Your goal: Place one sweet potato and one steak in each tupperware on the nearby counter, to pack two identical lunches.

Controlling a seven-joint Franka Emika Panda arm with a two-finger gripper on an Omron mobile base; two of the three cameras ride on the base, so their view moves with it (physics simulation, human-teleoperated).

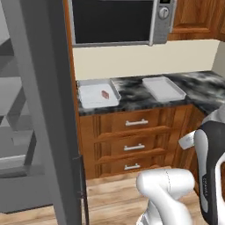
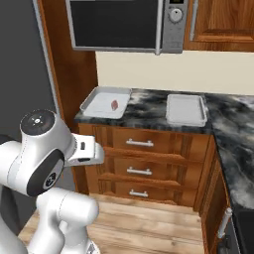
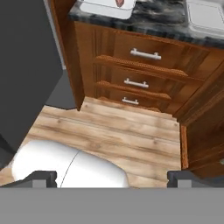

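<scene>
Two white-grey tupperware trays sit on the marbled counter (image 1: 132, 90). The left tupperware (image 1: 90, 96) (image 2: 100, 105) holds one pink steak (image 1: 105, 94) (image 2: 114, 104) (image 3: 120, 2). Nothing lies in the right tupperware (image 1: 163, 88) (image 2: 185, 109) (image 3: 205, 15). The sweet potatoes and the other steak are out of view. My gripper (image 3: 113, 179) is open, its fingertips (image 3: 43, 178) wide apart with nothing between them. It hangs low in front of the drawers, facing the wooden floor, well short of the counter.
An open grey fridge door (image 1: 39, 110) stands close on the left. A microwave (image 1: 114, 19) hangs above the counter. Brown drawers (image 1: 136, 123) with silver handles are below it. The counter turns a corner on the right (image 2: 238, 149). Wooden floor (image 3: 113, 127) lies ahead.
</scene>
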